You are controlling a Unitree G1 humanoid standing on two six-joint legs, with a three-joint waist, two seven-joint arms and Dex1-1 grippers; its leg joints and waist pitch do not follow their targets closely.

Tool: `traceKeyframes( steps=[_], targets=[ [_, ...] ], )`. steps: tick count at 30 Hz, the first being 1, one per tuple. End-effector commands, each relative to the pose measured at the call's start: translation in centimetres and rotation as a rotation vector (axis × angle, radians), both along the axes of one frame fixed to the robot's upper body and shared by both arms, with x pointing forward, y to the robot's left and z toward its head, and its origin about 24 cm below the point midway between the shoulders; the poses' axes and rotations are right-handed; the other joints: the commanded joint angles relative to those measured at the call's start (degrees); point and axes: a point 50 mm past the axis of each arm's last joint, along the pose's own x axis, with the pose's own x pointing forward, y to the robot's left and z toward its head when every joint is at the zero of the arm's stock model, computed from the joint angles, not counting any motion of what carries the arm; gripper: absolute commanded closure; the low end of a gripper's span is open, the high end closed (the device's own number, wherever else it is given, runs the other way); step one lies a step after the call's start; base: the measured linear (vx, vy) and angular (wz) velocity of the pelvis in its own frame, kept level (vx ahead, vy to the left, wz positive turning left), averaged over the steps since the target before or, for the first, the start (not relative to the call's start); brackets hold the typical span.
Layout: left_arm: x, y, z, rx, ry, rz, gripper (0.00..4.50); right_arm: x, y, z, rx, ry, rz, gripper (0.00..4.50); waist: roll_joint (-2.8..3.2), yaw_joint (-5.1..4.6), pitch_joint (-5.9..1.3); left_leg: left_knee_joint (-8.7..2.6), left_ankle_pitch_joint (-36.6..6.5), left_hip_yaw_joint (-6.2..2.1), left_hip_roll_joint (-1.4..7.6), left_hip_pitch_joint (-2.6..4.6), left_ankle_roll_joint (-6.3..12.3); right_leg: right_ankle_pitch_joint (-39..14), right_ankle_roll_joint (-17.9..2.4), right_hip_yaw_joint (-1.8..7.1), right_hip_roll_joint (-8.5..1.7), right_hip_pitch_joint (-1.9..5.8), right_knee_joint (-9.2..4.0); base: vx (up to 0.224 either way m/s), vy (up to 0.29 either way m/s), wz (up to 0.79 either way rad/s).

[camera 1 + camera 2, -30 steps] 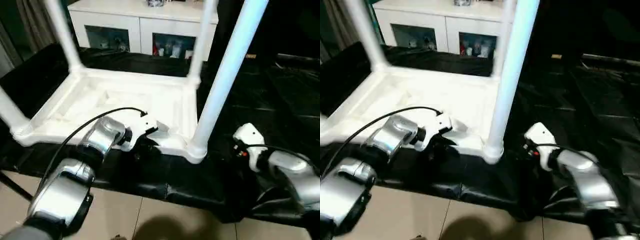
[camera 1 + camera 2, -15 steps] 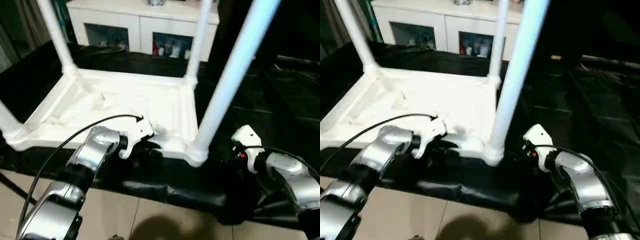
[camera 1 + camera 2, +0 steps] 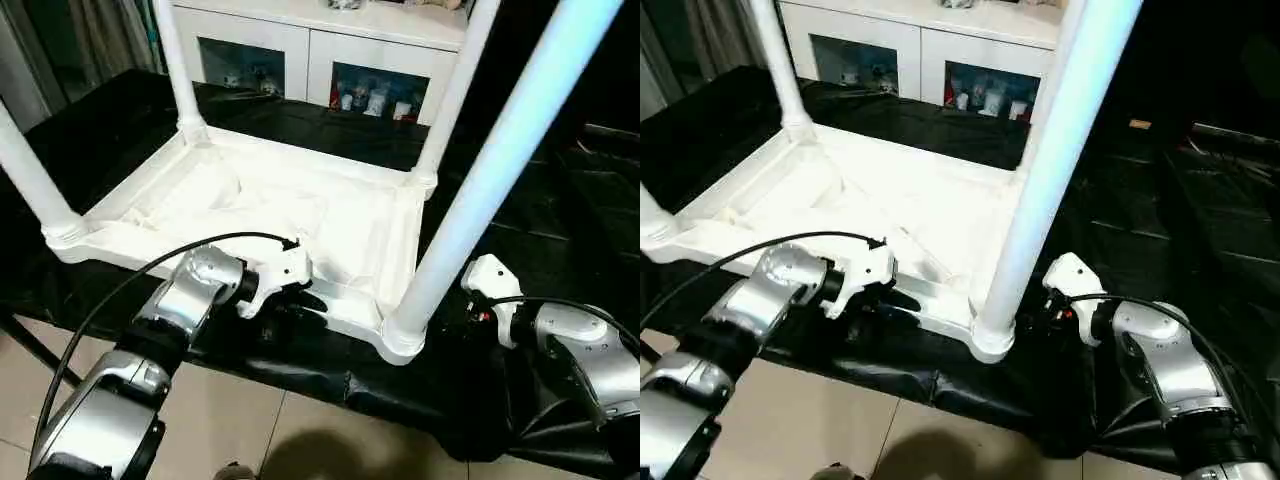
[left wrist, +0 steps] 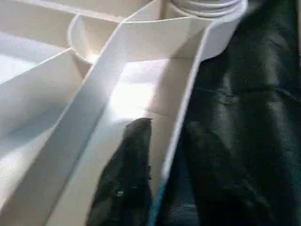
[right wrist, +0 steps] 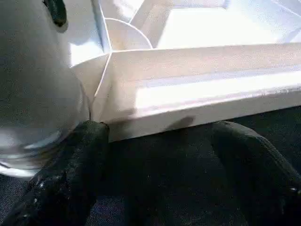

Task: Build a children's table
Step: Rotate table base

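Upside down on the black-covered work table (image 3: 560,200): children's table (image 3: 300,210), all 4 legs socketed, flipping upright left. Left gripper (image 4: 157,188) pinching its near rim, 1 finger each side. Right gripper (image 5: 155,169) spread wide, empty, just beside the corner leg (image 3: 490,180).

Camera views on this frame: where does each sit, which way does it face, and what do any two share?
Left eye, right eye: head, looking down over silver forearms at the upturned children's table.
Left wrist: along the left end effector, fingers astride the table's rim.
Right wrist: along the right end effector, open, toward the nearest leg.
Shared: both wrist views show the ribbed underside.
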Motion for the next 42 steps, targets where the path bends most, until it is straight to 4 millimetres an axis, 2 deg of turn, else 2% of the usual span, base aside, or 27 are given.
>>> traceKeyframes(
  steps=[1,5,6,7,8,12,13,18,23,28,31,34,38,42],
  targets=[
    [-0.1,-1.8,0.9,-0.010,-0.041,-0.114,2.98,0.1,0.6,0.2,0.000,-0.010,0.048,0.66,-0.51,-0.29,-3.84,-3.74,-9.8,0.60,0.18,0.36,4.27,-5.0,-13.1,1.99,-2.33,3.29,-3.55,0.000,0.000,0.00],
    [0.3,-1.7,1.3,0.007,-0.058,-0.156,2.98,-0.2,0.3,0.1,-0.008,-0.003,0.059,0.66,-0.47,-0.43,-4.01,-3.50,-8.8,0.59,0.05,0.21,4.92,-1.9,-13.7,1.95,-2.23,3.55,-3.17,0.000,0.000,0.00],
    [0.3,-1.6,1.4,0.012,-0.060,-0.163,2.98,-0.3,0.3,0.1,-0.010,-0.001,0.062,0.66,-0.63,-0.67,-3.98,-3.53,-8.3,0.52,-0.10,-0.11,5.03,-1.6,-13.5,1.85,-2.18,3.82,-3.13,0.000,0.000,0.00],
    [0.5,-1.5,1.5,0.026,-0.066,-0.171,2.98,-0.3,0.2,0.1,-0.016,-0.001,0.064,0.66,-0.66,-0.70,-3.96,-3.49,-8.4,0.58,-0.13,0.00,5.11,-2.1,-13.4,1.85,-2.13,3.71,-3.30,0.000,0.000,0.00],
    [0.6,-1.4,1.6,0.038,-0.073,-0.174,2.98,-0.4,0.2,0.1,-0.019,0.000,0.066,0.66,-0.39,-0.81,-4.00,-3.44,-8.8,0.60,-0.07,0.20,5.12,-2.5,-13.5,1.91,-2.14,3.60,-3.32,0.000,0.000,0.00],
    [1.0,-0.8,1.6,0.094,-0.087,-0.180,2.98,-0.5,0.1,0.0,-0.023,0.000,0.068,0.66,-0.33,-0.95,-3.89,-3.50,-10.0,0.58,0.07,0.42,4.93,-3.1,-14.1,1.92,-2.05,3.47,-3.39,0.000,0.000,0.00],
    [1.1,-0.5,1.7,0.108,-0.085,-0.182,2.98,-0.5,0.1,0.0,-0.024,0.000,0.070,0.66,-0.07,-0.89,-3.92,-3.49,-10.3,0.57,0.08,0.54,4.80,-3.2,-14.4,1.92,-2.07,3.41,-3.36,0.000,0.000,0.00],
    [1.2,0.4,1.7,0.143,-0.076,-0.191,2.98,-0.6,0.1,0.0,-0.025,0.000,0.075,0.66,-0.17,-0.72,-3.96,-3.51,-10.5,0.57,0.12,0.54,4.56,-2.5,-14.8,1.91,-2.09,3.49,-3.23,0.000,0.000,0.00],
    [1.4,0.7,1.5,0.146,-0.073,-0.168,3.46,-0.5,0.1,0.1,-0.022,-0.003,0.073,0.66,-0.03,-0.50,-3.92,-3.52,-11.2,0.59,0.21,0.64,4.22,-2.9,-15.1,1.95,-2.17,3.40,-3.25,0.000,0.000,0.00],
    [1.7,0.7,1.3,0.139,-0.085,-0.130,3.94,-0.6,0.1,0.1,-0.019,-0.003,0.078,0.66,-0.19,-0.43,-3.95,-3.45,-11.0,0.57,0.09,0.57,4.29,-2.7,-14.9,1.93,-2.17,3.54,-3.26,0.000,0.000,0.00],
    [1.7,0.7,1.2,0.131,-0.071,-0.118,4.25,-0.8,0.0,0.0,-0.021,0.001,0.078,0.66,-0.02,-0.36,-3.94,-3.47,-11.1,0.54,0.13,0.57,4.22,-2.4,-15.2,1.94,-2.16,3.53,-3.26,0.000,0.000,0.00],
    [1.7,0.9,0.9,0.151,-0.052,-0.103,4.42,-0.9,-0.1,-0.1,-0.024,0.001,0.070,0.66,0.04,-0.40,-3.96,-3.53,-11.2,0.49,0.14,0.50,4.11,-2.4,-15.1,1.93,-2.16,3.63,-3.27,0.000,0.000,0.00],
    [1.5,1.3,0.0,0.175,-0.015,-0.062,4.42,-0.8,-0.4,-0.2,-0.023,-0.002,0.022,0.66,0.07,-0.46,-3.87,-3.55,-11.7,0.51,0.06,0.58,4.10,-3.0,-15.1,1.92,-2.13,3.54,-3.40,0.000,0.000,0.00],
    [1.3,1.2,-1.3,0.136,0.087,0.095,4.42,-0.2,-1.2,-0.2,0.011,-0.012,-0.096,0.66,-0.10,-0.69,-3.54,-3.87,-14.0,0.50,0.10,0.76,3.21,-8.3,-14.4,1.96,-2.29,3.36,-3.90,0.000,0.000,0.00]
  ],
)
